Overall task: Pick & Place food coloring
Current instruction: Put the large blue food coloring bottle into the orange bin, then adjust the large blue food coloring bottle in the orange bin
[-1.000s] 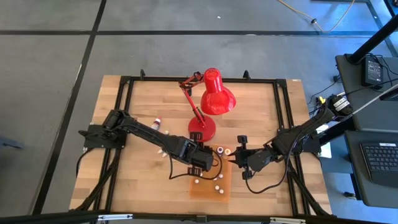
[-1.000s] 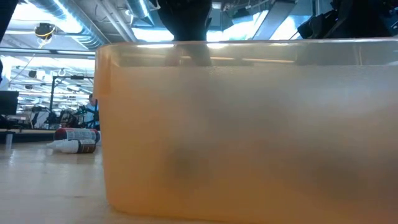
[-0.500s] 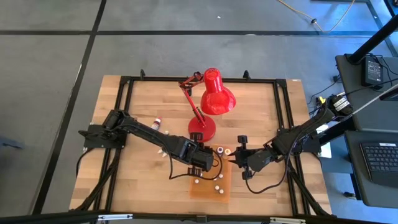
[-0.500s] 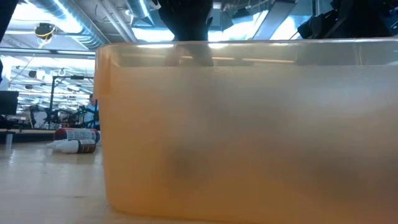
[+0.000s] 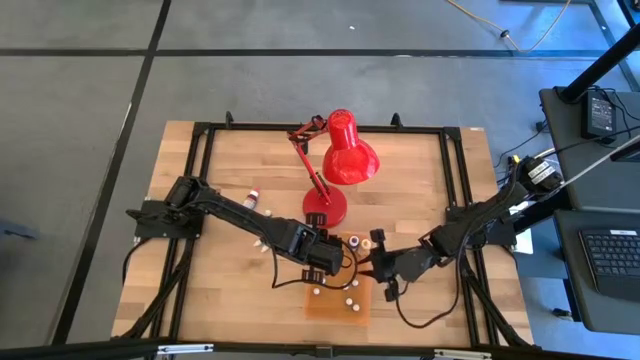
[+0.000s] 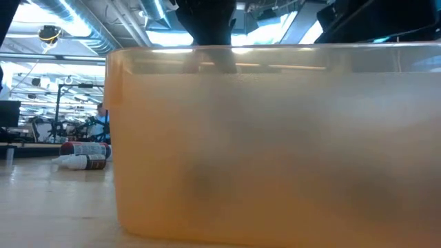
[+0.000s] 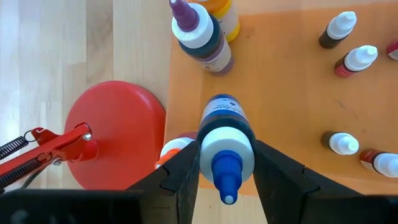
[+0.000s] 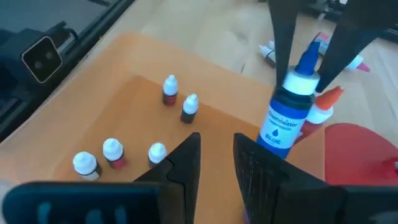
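A red desk lamp (image 5: 340, 160) stands beside the orange tray (image 5: 325, 302).

We see the pale wooden table top (image 5: 230, 270) evenly and brightly lit from above, with only soft, short shadows under the arms. In the low view, bright ceiling strip lights (image 6: 83, 17) glare in the room behind, and the translucent orange plastic tray wall (image 6: 275, 138) fills the picture as a blurred, glowing haze. Between the left gripper's (image 7: 225, 168) fingers, the blue-capped dropper bottle with its white collar (image 7: 225, 146) looks sharp, with a faint sheen. In the right wrist view, that arm's own dark fingers (image 8: 186, 162) are soft and out of focus.
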